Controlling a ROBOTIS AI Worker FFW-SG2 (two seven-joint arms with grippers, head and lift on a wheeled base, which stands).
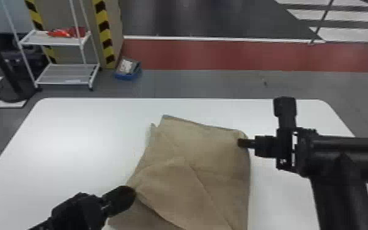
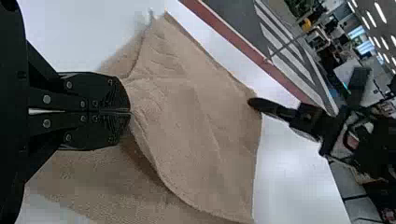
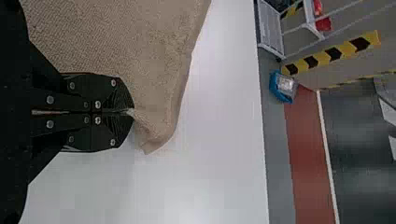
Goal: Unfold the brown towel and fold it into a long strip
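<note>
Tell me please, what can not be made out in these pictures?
- Near end of brown towel: head view, cut off by bottom edge.
- Towel inside left gripper: left wrist view, hidden by shut fingers.
- Towel inside right gripper: right wrist view, likewise hidden.
- Contents of blue bin: head view, too small.

Is black all along both arms (image 1: 339,183), with a smooth, thick tube (image 1: 351,145) behind the right jaws. Bears silvery round screws (image 2: 46,99) on each jaw, mirrored across the seam, and finely ridged, rounded fingertips (image 2: 120,95).
</note>
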